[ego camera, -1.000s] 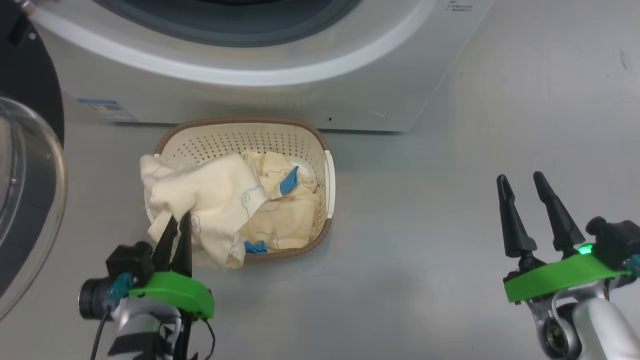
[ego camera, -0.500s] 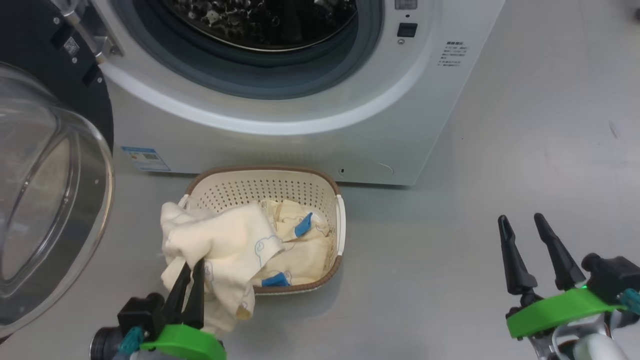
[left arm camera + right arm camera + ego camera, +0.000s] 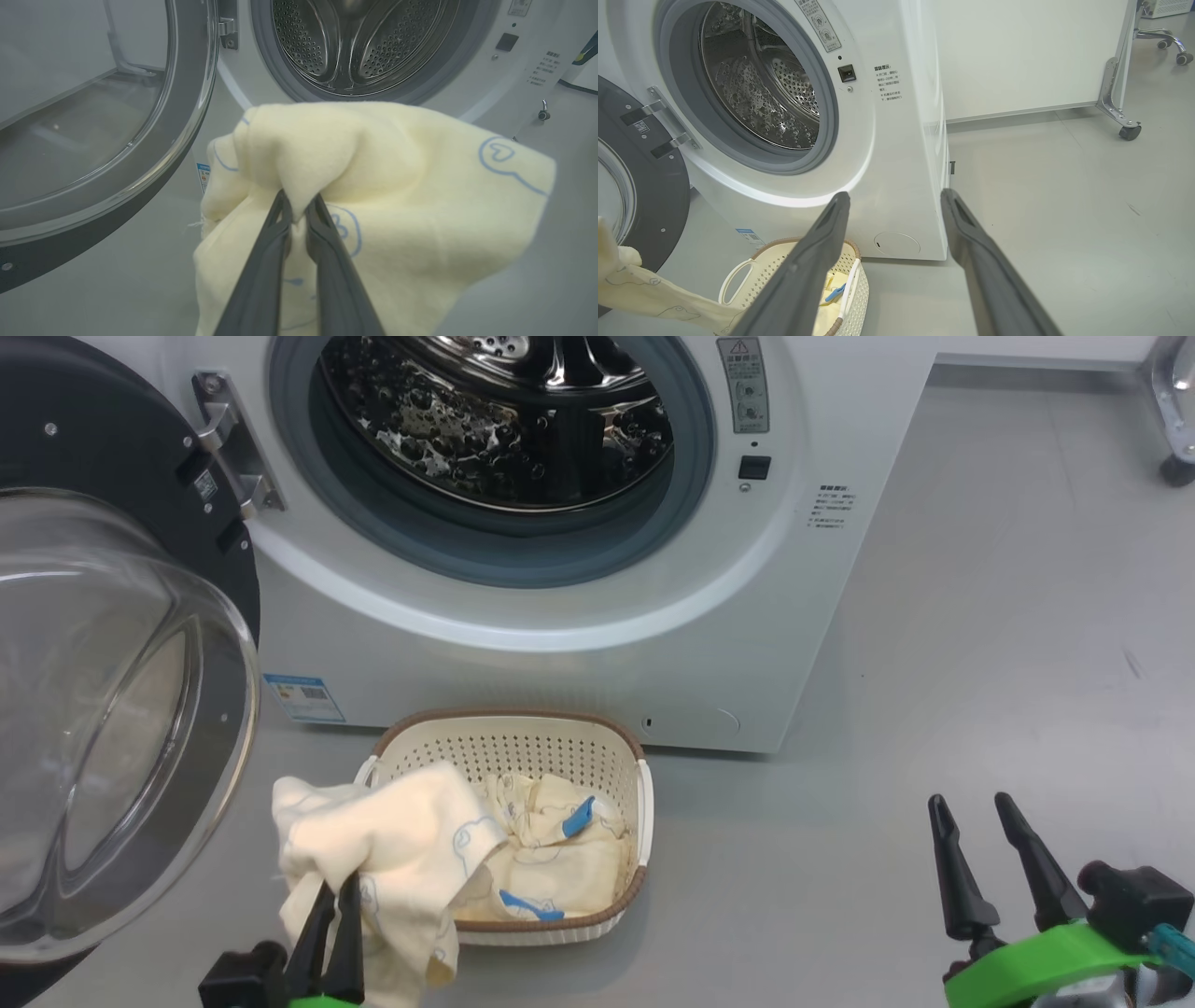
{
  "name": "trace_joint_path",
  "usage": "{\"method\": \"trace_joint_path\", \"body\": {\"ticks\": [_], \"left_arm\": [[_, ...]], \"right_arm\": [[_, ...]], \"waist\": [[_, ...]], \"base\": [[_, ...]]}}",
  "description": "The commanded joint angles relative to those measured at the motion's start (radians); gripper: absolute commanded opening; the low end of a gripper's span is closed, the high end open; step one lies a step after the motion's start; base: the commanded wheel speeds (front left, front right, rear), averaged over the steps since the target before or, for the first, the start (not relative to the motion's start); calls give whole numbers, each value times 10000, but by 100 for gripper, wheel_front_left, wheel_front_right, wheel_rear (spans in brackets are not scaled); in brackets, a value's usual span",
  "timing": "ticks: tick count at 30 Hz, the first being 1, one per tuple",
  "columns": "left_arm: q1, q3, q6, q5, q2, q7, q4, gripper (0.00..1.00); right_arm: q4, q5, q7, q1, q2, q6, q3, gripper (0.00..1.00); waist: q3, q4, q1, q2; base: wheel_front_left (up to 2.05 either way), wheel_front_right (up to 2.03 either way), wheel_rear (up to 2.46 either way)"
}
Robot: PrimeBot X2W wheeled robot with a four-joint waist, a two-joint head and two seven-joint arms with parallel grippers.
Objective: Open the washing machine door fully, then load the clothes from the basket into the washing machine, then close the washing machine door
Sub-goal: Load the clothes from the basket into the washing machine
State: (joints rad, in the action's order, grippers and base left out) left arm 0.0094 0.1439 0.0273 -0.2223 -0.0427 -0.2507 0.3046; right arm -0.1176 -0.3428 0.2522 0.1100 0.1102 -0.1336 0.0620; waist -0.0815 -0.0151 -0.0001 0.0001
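Note:
My left gripper (image 3: 338,889) (image 3: 299,203) is shut on a pale yellow piece of the clothes (image 3: 392,845) (image 3: 373,186), lifted over the left rim of the basket (image 3: 523,742). More clothes (image 3: 551,859) lie inside the basket. Behind it, the washing machine (image 3: 579,653) shows its steel drum (image 3: 504,420) (image 3: 355,42). Its door (image 3: 103,709) (image 3: 93,116) is swung open to the left. At the lower right my right gripper (image 3: 971,803) (image 3: 894,198) stands open, holding nothing, above bare floor.
The basket (image 3: 784,270) stands on the grey floor right in front of the machine. A white panel on a castor leg (image 3: 1120,107) stands to the right behind the machine. Open floor (image 3: 980,663) stretches to the right.
The head camera has tilted up, bringing the drum and door hinge into view. My left gripper still holds the yellow garment, which has lifted a little further out of the basket. The right gripper stays open.

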Motion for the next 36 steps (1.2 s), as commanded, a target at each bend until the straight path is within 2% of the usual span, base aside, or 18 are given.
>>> {"method": "trace_joint_path", "body": {"ticks": [1,9,22,36], "left_arm": [[-93,-393,40,12,-76,-110,-407,0],[292,-448,48,14,-76,-110,-790,0],[214,-329,26,156,-76,-110,-1432,0],[-1147,46,-430,671,-76,-111,-1719,0]], "right_arm": [[254,57,95,-67,102,29,130,100],[291,111,95,111,41,29,94,100],[349,113,95,67,-2,29,151,100],[312,52,95,-281,-142,29,227,100]], "waist": [[200,-23,1,-1],[500,-99,1,-1],[329,-112,1,-1],[-188,264,1,-1]], "base": [[0,0,0],[0,0,0],[0,0,0],[0,0,0]]}}
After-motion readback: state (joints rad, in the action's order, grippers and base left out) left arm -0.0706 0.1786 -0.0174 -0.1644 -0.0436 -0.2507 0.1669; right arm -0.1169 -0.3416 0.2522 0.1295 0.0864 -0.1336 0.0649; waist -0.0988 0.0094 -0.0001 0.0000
